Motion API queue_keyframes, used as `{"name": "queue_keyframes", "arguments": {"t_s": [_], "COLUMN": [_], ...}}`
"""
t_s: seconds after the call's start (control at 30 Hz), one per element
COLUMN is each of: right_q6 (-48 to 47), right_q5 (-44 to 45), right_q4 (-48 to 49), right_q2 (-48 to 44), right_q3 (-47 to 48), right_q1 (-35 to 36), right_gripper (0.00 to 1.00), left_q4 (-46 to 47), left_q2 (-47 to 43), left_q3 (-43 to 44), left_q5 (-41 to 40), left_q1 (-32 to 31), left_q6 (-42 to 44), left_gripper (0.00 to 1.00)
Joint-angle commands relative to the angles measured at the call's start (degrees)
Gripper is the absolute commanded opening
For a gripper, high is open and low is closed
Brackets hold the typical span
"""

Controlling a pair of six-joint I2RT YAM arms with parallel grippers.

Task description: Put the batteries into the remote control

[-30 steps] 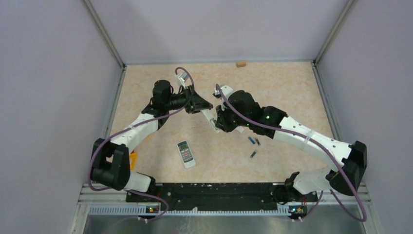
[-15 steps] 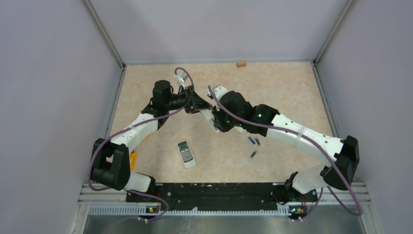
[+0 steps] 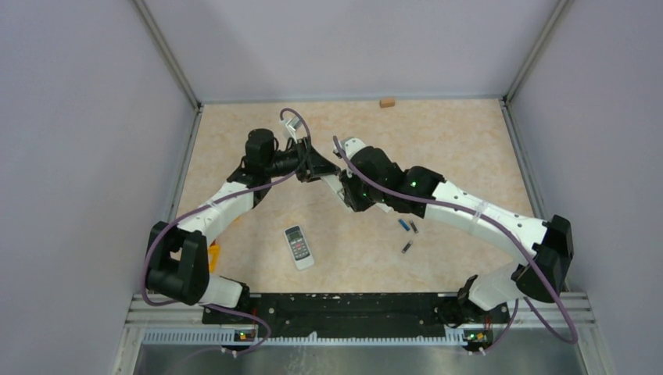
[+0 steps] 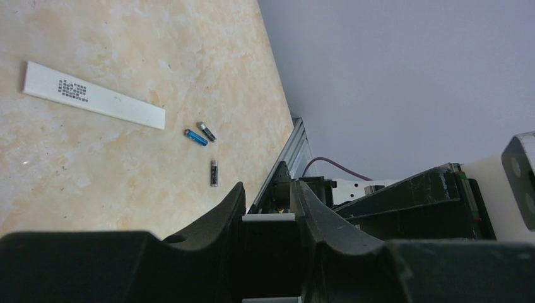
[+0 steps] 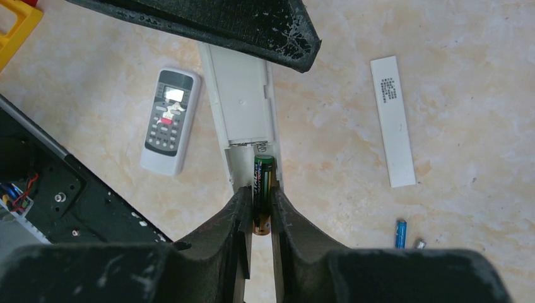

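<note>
My left gripper (image 3: pixel 320 171) is shut on a long white remote (image 3: pixel 336 190) and holds it off the table; in the left wrist view (image 4: pixel 268 192) its white edge (image 4: pixel 268 218) shows between the jaws. My right gripper (image 3: pixel 347 200) is shut on a dark green-and-gold battery (image 5: pixel 263 186). The battery's far end lies in the remote's (image 5: pixel 243 101) open compartment. In the right wrist view my right gripper (image 5: pixel 257 197) sits just below that compartment. Three loose batteries lie on the table: a bluish one (image 3: pixel 403 225), a grey one (image 3: pixel 414 228) and a dark one (image 3: pixel 406 248).
A smaller grey-white remote (image 3: pixel 298 246) lies buttons up near the front. The white battery cover (image 5: pixel 392 120) lies flat to the right of the held remote. A yellow piece (image 3: pixel 213 256) sits by the left arm's base. A small brown block (image 3: pixel 386 102) sits at the far edge.
My right arm has moved a little to the left, bringing the battery closer against the held remote. My left arm has stayed still.
</note>
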Motion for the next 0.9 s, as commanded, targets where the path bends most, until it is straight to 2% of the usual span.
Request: {"name": "queue_keyframes", "arguments": {"t_s": [0.0,0.6,0.87], "right_q6": [0.7,2.9,2.2], "right_q5": [3.7,7.0,8.1], "right_q4": [-3.0,-1.9,0.1], "right_q2": [1.3,0.3,-0.4], "right_q3": [1.4,2.9,2.2], "right_q1": [0.3,0.2,-0.2], "right_gripper": [0.19,0.30,0.21], "left_q4": [2.7,1.6,1.0], "left_q2": [-0.6,0.0,0.2], "left_q3": [0.3,0.4,0.4], "left_q5": [2.6,2.6,3.0], "left_q1": [-0.2,-0.2,-0.2], "left_q6": [-2.2,-1.7,-1.3], "left_gripper": [0.00,0.00,0.00]}}
